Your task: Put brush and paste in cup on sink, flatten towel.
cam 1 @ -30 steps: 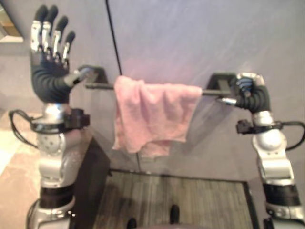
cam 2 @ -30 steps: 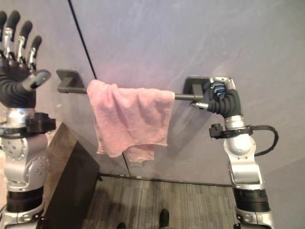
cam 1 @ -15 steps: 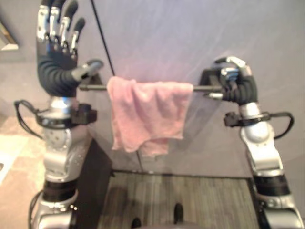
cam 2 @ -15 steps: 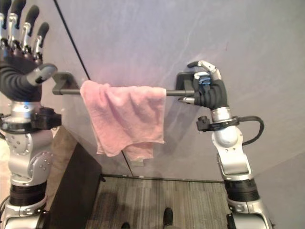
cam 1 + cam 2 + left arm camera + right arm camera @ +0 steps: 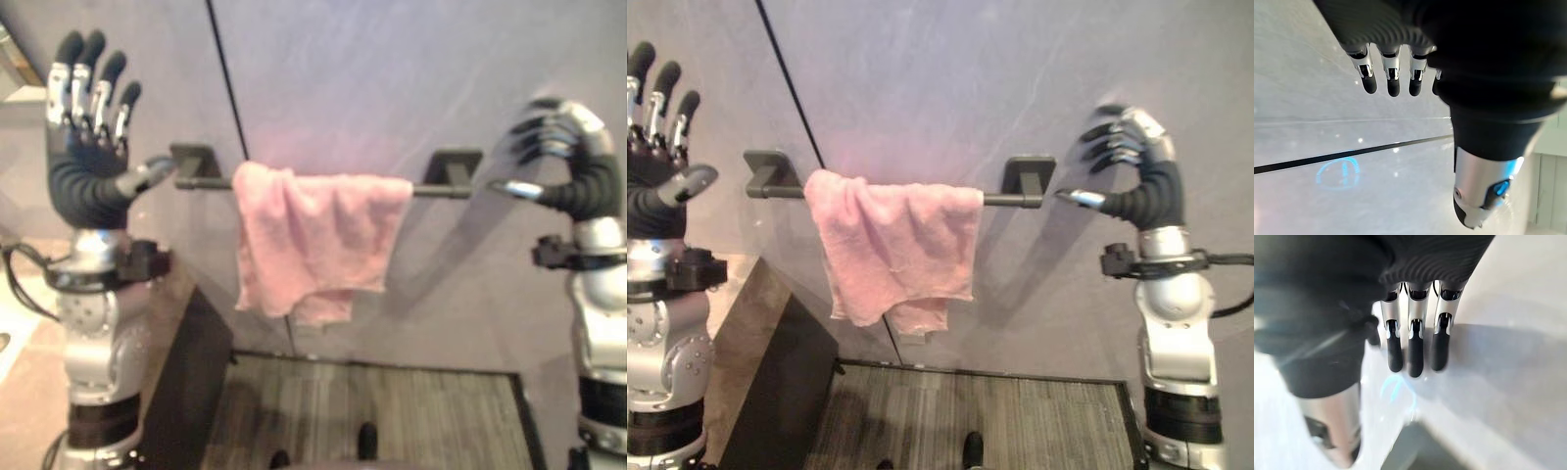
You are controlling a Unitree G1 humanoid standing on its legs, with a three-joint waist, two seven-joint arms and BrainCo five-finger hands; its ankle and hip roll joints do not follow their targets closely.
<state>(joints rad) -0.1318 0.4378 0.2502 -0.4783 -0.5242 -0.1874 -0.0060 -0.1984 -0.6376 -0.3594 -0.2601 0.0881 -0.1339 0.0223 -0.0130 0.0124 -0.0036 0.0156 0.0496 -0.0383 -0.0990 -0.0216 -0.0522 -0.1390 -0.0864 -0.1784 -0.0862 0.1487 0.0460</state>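
We see a dark towel rail point(image 5: 323, 184) fixed level on a pale grey wall point(image 5: 392, 69) by two square brackets point(image 5: 455, 164). A thin black seam point(image 5: 223, 78) runs down the wall. Below lies a grey striped mat point(image 5: 372, 411), with a dark panel point(image 5: 186, 392) at its left.

The pink towel point(image 5: 313, 240) is hanging bunched over the middle of the dark rail point(image 5: 1009, 200), leaving bare rail on each side. The left hand point(image 5: 88, 147) is standing just beside the rail's left bracket point(image 5: 193, 160), and the right hand point(image 5: 1132, 166) is moving out past the right bracket point(image 5: 1031, 176). The wall point(image 5: 392, 69) is closing the space right behind.
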